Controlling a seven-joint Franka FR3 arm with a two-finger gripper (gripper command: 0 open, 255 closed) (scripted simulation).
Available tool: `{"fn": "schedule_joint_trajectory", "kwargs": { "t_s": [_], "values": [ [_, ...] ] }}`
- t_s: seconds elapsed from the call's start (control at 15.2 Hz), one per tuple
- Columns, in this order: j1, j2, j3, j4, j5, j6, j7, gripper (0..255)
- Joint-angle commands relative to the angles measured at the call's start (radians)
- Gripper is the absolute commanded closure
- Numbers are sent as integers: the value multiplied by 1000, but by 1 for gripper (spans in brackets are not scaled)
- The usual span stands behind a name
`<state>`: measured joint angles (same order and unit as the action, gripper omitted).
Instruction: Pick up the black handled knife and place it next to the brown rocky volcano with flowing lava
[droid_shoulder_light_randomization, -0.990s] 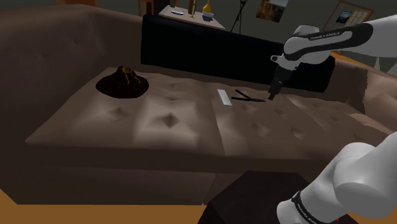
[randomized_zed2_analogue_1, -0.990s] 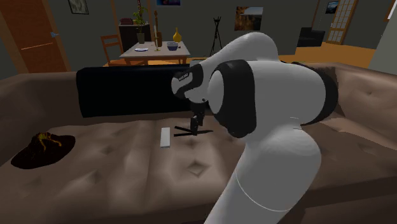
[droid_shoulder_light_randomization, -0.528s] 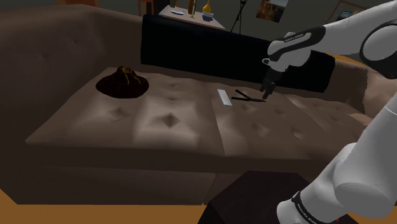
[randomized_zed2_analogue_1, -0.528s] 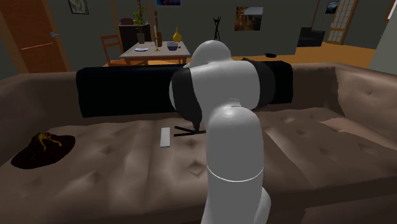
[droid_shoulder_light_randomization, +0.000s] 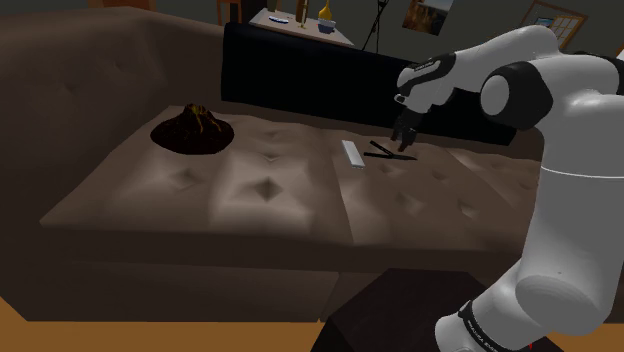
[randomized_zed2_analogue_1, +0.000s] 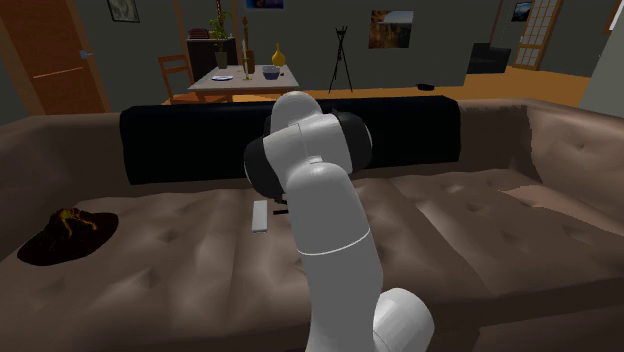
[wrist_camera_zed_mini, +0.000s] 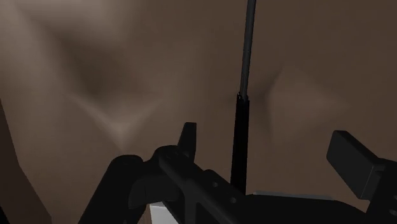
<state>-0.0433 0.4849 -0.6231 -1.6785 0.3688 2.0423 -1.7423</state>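
The gripper (droid_shoulder_light_randomization: 403, 138) hangs just above the brown sofa seat (droid_shoulder_light_randomization: 250, 185), its two black fingers (wrist_camera_zed_mini: 188, 137) standing wide apart and clasping nothing. The black-handled knife (wrist_camera_zed_mini: 240, 137) lies flat on the seat between them, touched by neither finger. A white bar-shaped object (droid_shoulder_light_randomization: 351, 154) lies just beside the knife. The brown volcano (droid_shoulder_light_randomization: 193, 128) sits well apart, toward the shoulder view's left. A long black cushion (droid_shoulder_light_randomization: 300, 70) runs along the sofa's back

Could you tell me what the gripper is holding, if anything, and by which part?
Nothing is held: the gripper, open, straddles the knife at its black handle without touching.
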Motion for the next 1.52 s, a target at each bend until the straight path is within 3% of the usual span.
{"fn": "schedule_joint_trajectory", "kwargs": {
  "t_s": [0.0, 0.4, 0.92, 0.99, 1.45],
  "values": [
    [-19, 33, 14, 24, 18, 5, -27, 0],
    [-26, 73, 33, -7, 48, 70, -45, 0],
    [-26, 73, 33, -7, 48, 70, -45, 0],
    [-26, 73, 33, -7, 48, 70, -45, 255],
    [-26, 73, 33, -7, 48, 70, -45, 255]
  ]
}}
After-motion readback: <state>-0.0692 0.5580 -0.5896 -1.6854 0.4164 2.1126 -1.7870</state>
